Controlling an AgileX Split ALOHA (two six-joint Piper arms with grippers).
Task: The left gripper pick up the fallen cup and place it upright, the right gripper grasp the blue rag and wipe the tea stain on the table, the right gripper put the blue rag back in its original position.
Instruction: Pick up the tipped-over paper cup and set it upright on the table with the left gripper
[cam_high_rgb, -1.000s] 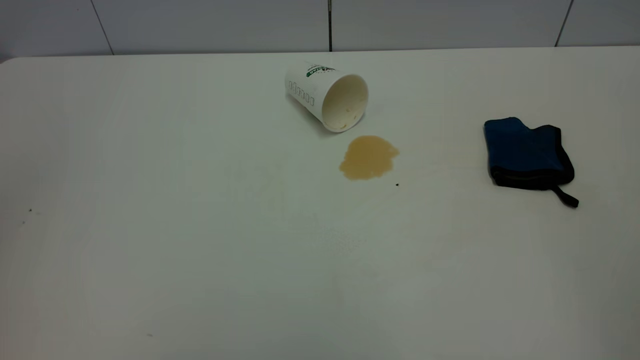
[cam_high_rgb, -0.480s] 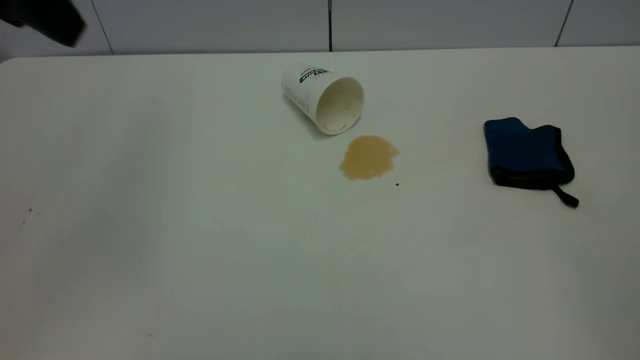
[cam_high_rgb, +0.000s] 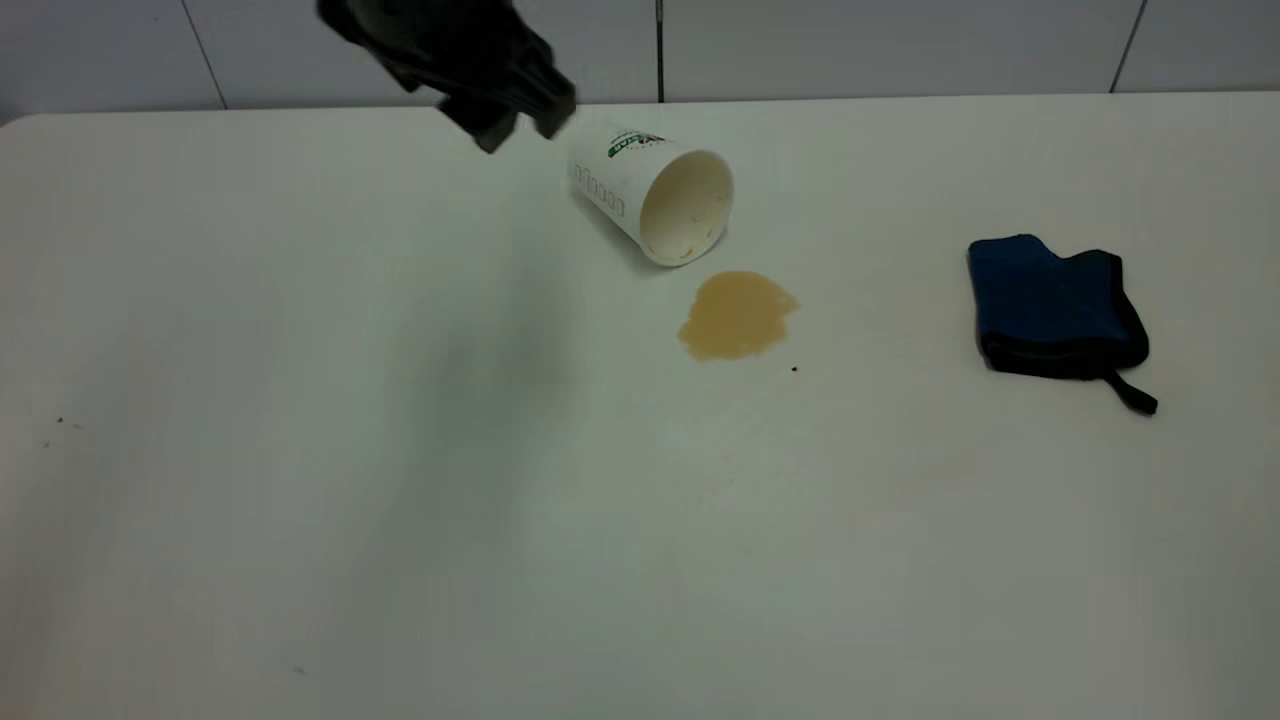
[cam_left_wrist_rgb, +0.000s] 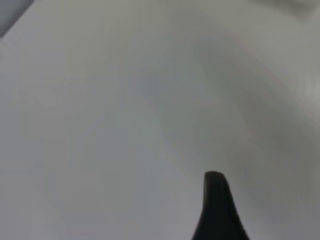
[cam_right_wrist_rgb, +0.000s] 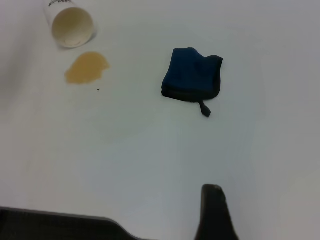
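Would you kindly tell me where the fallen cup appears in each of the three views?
Exterior view: the cup lies on its side at upper centre, mouth toward the tea stain.
Left wrist view: not in it.
Right wrist view: the cup sits in the top left corner.
Shared landmark: the tea stain, just beyond the cup's mouth.

The left gripper (cam_high_rgb: 515, 125) hangs tilted just above and left of the cup, blurred.
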